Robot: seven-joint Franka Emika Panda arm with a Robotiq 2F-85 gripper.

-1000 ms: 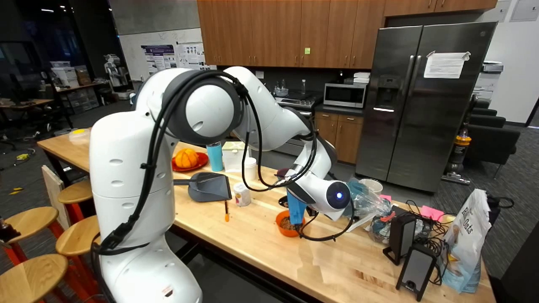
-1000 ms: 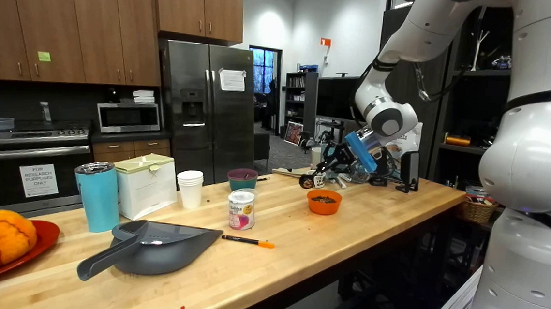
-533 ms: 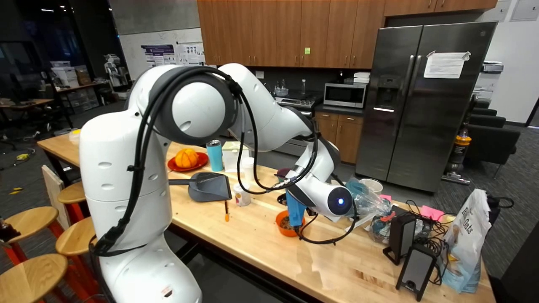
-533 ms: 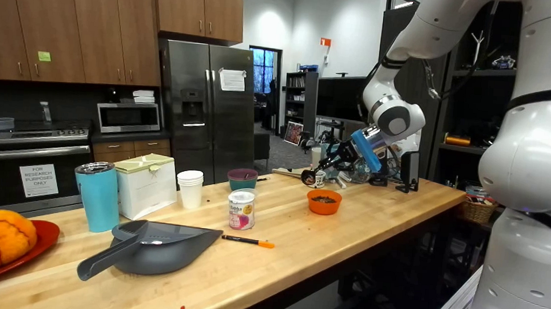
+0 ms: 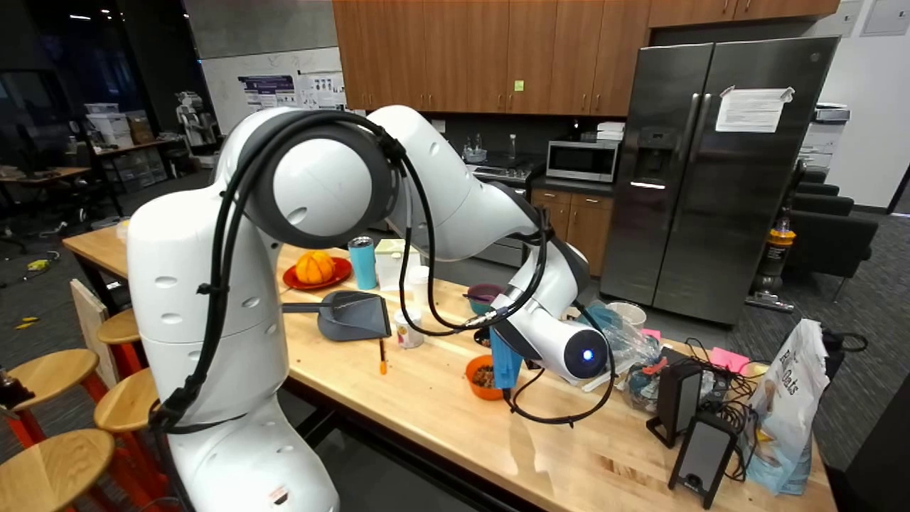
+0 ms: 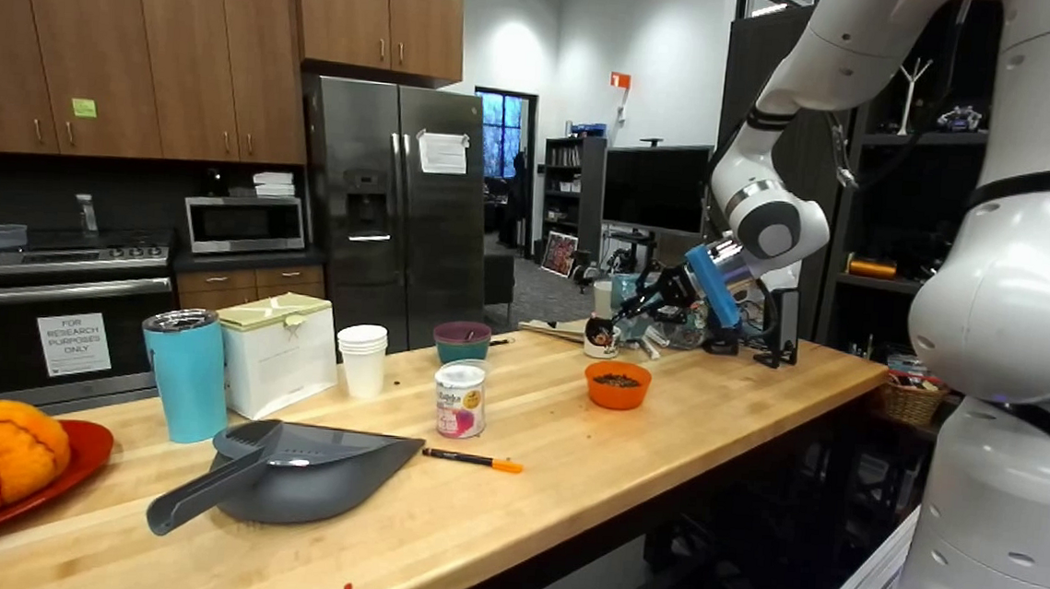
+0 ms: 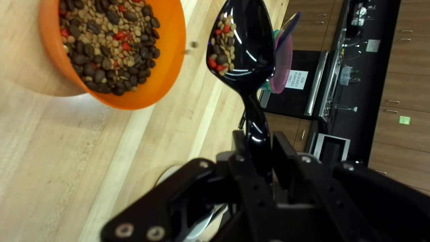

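From the wrist view I have the tool [image 7: 259, 141] clamped on the handle of a black spoon [image 7: 257, 50], whose scoop carries a small mix [image 7: 221, 47] of pale, dark and red bits along one edge. Beside it in that view, the orange bowl [image 7: 171, 48] holds a larger heap [image 7: 111, 48] in the same colours on the wooden worktop [image 7: 84, 168]. In an exterior view I find a teal-and-purple bowl [image 5: 480, 307] farther back, an orange pumpkin [image 5: 314, 269] on a red plate [image 5: 344, 270], and an oats bag [image 5: 785, 405] at the worktop's end. Wooden cabinets [image 5: 490, 57] and a steel fridge [image 5: 746, 192] stand behind, with wooden stools [image 5: 53, 466] along one side. In an exterior view I also see a white tub [image 6: 459, 408], stacked cups [image 6: 361, 362] and a blue tumbler [image 6: 186, 377]; the spoon, beyond the orange bowl, is too small there for me to judge whether it touches the white mug [image 6: 597, 349].
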